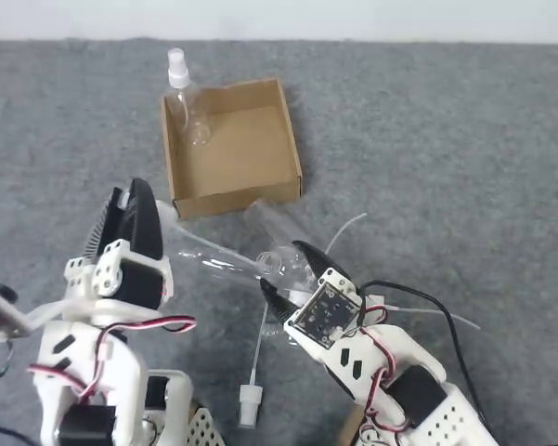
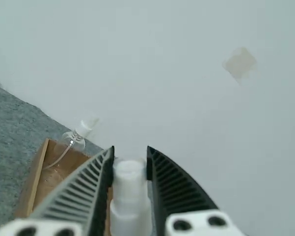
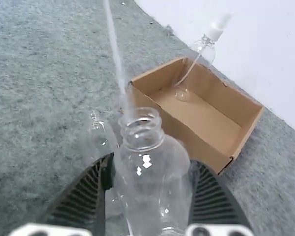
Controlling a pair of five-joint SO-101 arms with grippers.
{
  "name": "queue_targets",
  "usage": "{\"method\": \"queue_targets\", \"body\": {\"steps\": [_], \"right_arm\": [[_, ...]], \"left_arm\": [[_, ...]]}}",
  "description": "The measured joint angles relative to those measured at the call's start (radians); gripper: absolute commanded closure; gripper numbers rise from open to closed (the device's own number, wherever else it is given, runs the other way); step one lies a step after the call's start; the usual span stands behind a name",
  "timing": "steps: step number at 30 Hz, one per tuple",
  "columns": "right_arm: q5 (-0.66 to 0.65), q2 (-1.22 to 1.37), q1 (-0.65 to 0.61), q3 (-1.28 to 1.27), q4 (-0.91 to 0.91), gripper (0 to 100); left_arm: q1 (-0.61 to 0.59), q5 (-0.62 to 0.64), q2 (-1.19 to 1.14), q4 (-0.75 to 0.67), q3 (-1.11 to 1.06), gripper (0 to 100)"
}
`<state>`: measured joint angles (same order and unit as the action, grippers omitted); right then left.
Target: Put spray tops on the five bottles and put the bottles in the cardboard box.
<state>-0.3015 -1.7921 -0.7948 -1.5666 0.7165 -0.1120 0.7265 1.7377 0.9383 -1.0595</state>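
Observation:
My right gripper (image 1: pixel 280 267) (image 3: pixel 149 169) is shut on a clear bottle (image 3: pixel 148 157) with an open neck, low over the carpet in front of the cardboard box (image 1: pixel 232 149) (image 3: pixel 206 113). My left gripper (image 1: pixel 135 200) (image 2: pixel 130 150) is shut on a white spray top (image 2: pixel 130 191). Its thin dip tube (image 3: pixel 115 59) (image 1: pixel 218 249) slants down to the rim of the held bottle's neck. One bottle with a spray top (image 1: pixel 188 98) (image 3: pixel 206 46) (image 2: pixel 77 136) leans in the box's far corner. Another open bottle (image 3: pixel 100 140) lies beside the held one.
A loose spray top (image 1: pixel 251 400) lies on the grey carpet near the front, its tube pointing toward the right gripper. More thin tubes (image 1: pixel 427 311) lie to the right of that arm. Clear bottles (image 1: pixel 279 223) lie just in front of the box.

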Motion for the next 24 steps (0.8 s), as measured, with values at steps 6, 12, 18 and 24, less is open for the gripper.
{"method": "queue_targets", "body": {"steps": [6,12,18,24], "right_arm": [[0.000,0.000,-0.003,0.000,0.000,92.3],[0.000,0.000,-0.003,0.000,0.000,92.3],[0.000,0.000,-0.003,0.000,0.000,92.3],[0.000,0.000,-0.005,0.000,0.000,92.3]], "left_arm": [[0.038,0.002,0.000,-0.005,0.000,99],[0.112,0.002,0.000,-0.002,0.000,99],[0.158,0.002,0.000,0.000,-0.037,99],[0.219,-0.046,0.000,-0.002,-0.037,99]]}}
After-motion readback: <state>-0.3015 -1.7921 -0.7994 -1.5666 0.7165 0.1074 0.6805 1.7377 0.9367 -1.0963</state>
